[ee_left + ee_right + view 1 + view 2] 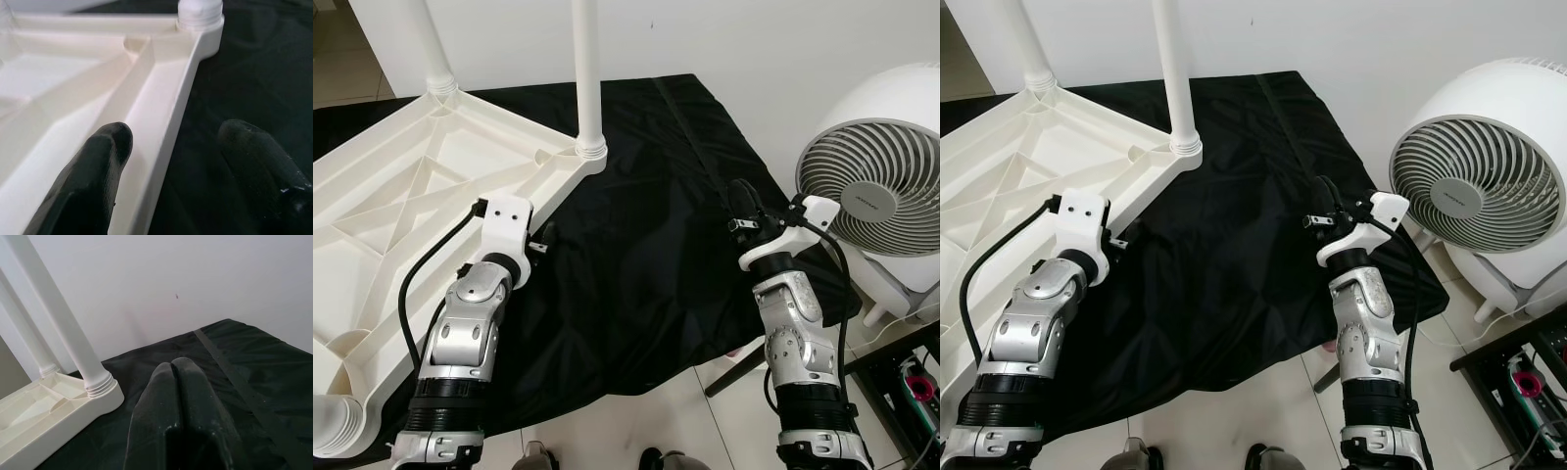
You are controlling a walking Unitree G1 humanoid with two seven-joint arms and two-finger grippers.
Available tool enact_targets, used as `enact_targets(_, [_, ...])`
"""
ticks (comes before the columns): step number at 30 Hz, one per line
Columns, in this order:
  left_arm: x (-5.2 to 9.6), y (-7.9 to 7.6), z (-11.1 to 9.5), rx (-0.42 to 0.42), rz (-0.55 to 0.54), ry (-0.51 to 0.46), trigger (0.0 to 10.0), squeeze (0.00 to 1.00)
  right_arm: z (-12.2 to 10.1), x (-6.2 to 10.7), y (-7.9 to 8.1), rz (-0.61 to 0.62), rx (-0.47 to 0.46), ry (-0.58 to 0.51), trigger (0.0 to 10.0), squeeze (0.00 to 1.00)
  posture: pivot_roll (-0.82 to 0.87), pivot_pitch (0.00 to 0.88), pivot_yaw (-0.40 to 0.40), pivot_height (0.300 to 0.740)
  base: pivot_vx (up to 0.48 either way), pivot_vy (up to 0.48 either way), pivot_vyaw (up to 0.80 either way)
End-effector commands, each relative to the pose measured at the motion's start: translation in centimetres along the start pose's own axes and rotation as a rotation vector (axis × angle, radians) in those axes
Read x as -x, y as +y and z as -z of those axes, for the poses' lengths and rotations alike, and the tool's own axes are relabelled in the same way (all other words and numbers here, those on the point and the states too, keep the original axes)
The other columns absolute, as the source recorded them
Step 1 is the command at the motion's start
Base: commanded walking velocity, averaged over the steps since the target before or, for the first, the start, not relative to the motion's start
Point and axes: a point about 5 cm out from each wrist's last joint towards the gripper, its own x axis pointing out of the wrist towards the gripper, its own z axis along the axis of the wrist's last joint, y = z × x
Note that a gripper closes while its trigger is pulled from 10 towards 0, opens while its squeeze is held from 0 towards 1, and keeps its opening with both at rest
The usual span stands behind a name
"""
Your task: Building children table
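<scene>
The upturned white table top (421, 186) fills the frame's left on the black-draped bench (646, 245). Left gripper (171, 152), jaws wide, straddles its rim: close squarely. Right gripper (181, 396), jaws pressed together, hovers mid-frame.

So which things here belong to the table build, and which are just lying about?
Part of the job:
- tabletop, upside down on the black cloth
- at least three legs already standing in its corners
- left gripper, open astride the tabletop's rim
- right gripper, shut, over the cloth

Just lying about:
- fan
</scene>
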Motion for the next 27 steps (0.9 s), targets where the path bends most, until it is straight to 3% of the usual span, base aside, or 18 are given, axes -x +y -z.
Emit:
enact_targets(1, [0.6, 0.0, -0.7, -0.005, -0.006, -0.067, 10.0, 0.00, 0.5, 0.3, -0.1, 0.004, 0.010, 0.015, 10.0, 0.00, 0.12, 0.132, -0.033, 0.740, 0.000, 0.000, 0.00])
enact_targets(5, [1.2, 0.1, -2.0, -0.016, -0.008, -0.160, 10.0, 0.00, 0.7, 0.4, 0.0, -0.002, 0.026, 0.023, 10.0, 0.00, 0.12, 0.134, -0.039, 0.740, 0.000, 0.000, 0.00])
enact_targets(8, [2.3, -0.1, -2.4, 0.016, 0.032, -0.208, 10.0, 0.00, 0.9, 0.2, 0.2, -0.021, 0.035, 0.034, 10.0, 0.00, 0.14, 0.140, -0.057, 0.740, 0.000, 0.000, 0.00])
enact_targets(9, [3.4, -0.4, -2.3, 0.024, 0.069, -0.237, 10.0, 0.00, 1.1, 0.1, 0.3, -0.032, 0.038, 0.040, 10.0, 0.00, 0.15, 0.142, -0.062, 0.740, 0.000, 0.000, 0.00])
enact_targets(15, [4.3, -0.6, -1.7, 0.022, 0.084, -0.239, 10.0, 0.00, 1.2, 0.0, 0.4, -0.041, 0.047, 0.047, 10.0, 0.00, 0.16, 0.146, -0.073, 0.740, 0.000, 0.000, 0.00])
enact_targets(18, [6.0, -0.8, -1.2, 0.063, 0.124, -0.272, 10.0, 0.00, 1.5, -0.1, 0.4, -0.058, 0.066, 0.063, 10.0, 0.00, 0.18, 0.152, -0.089, 0.740, 0.000, 0.000, 0.00])
enact_targets(21, [6.8, -0.8, -1.3, 0.061, 0.146, -0.286, 10.0, 0.00, 1.7, -0.1, 0.4, -0.064, 0.079, 0.071, 10.0, 0.00, 0.20, 0.156, -0.097, 0.740, 0.000, 0.000, 0.00])
enact_targets(27, [8.3, 0.2, -0.3, 0.045, 0.080, -0.261, 10.0, 0.00, 2.3, -0.6, 0.5, -0.076, 0.116, 0.092, 10.0, 0.00, 0.23, 0.163, -0.113, 0.740, 0.000, 0.000, 0.00])
